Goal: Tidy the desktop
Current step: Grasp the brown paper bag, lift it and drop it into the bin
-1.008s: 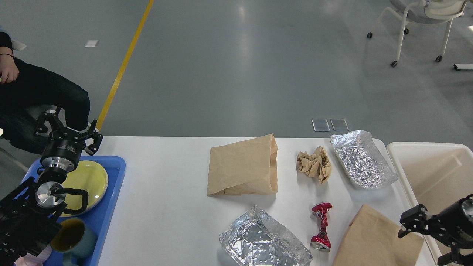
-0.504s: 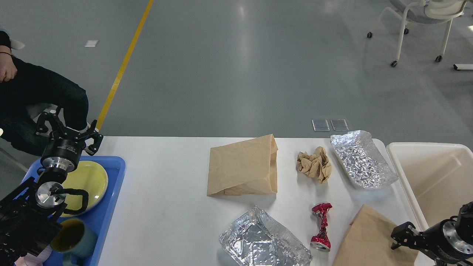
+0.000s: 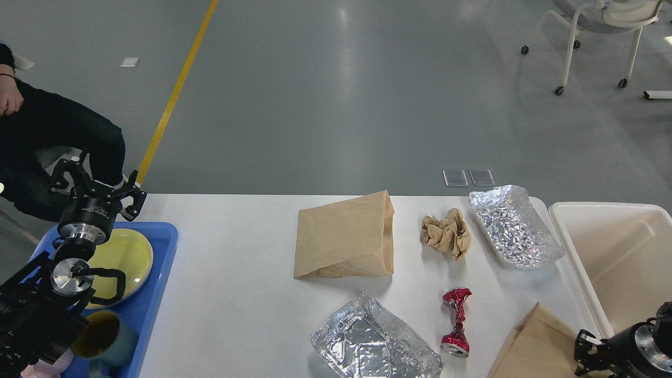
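Note:
The white desktop (image 3: 236, 294) holds a flat brown paper bag (image 3: 344, 236), a crumpled brown paper ball (image 3: 446, 233), a foil tray at the back right (image 3: 514, 226), a crushed foil tray at the front (image 3: 375, 344) and a crushed red can (image 3: 455, 321). A second brown paper bag (image 3: 535, 346) lies at the front right corner. My right gripper (image 3: 590, 353) sits low at that bag's right edge and grips it. My left gripper (image 3: 97, 186) is open and empty, above the far end of the blue tray.
A blue tray (image 3: 157, 294) at the left holds a yellow plate (image 3: 123, 254) and a teal mug (image 3: 102, 336). A cream plastic bin (image 3: 625, 252) stands off the table's right end. A seated person (image 3: 52, 131) is at far left, a chair (image 3: 598, 31) far right.
My right gripper has dropped toward the front right corner, and the front right paper bag has slid with it toward the front edge. The left arm has not moved.

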Action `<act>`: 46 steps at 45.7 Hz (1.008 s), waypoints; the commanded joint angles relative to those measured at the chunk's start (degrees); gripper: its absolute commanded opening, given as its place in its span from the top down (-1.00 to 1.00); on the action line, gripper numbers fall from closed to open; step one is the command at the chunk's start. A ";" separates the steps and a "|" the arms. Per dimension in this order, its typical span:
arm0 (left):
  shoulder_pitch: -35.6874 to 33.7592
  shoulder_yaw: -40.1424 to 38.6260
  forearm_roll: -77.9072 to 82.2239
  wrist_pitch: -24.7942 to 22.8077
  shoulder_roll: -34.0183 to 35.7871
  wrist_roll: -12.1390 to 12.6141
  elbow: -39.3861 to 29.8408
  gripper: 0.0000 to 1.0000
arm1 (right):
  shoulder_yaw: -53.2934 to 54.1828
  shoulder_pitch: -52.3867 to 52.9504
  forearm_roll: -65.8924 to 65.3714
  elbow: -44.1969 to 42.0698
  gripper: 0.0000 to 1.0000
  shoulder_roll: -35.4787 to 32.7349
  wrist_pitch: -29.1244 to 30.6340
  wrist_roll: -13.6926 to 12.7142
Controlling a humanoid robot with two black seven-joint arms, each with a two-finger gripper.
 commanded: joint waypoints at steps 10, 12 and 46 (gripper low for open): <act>0.02 0.00 0.00 0.00 0.02 0.02 0.01 -0.93 | -5.18 7.80 -0.26 0.41 1.00 -3.65 0.33 0.05; 0.02 0.00 0.00 0.00 0.02 -0.06 0.01 -0.93 | -6.14 9.38 -0.17 0.59 1.00 -3.83 0.51 0.05; 0.02 0.00 0.00 0.00 0.02 -0.06 0.01 -0.93 | -14.85 64.75 -0.08 1.11 1.00 -9.63 24.77 -0.03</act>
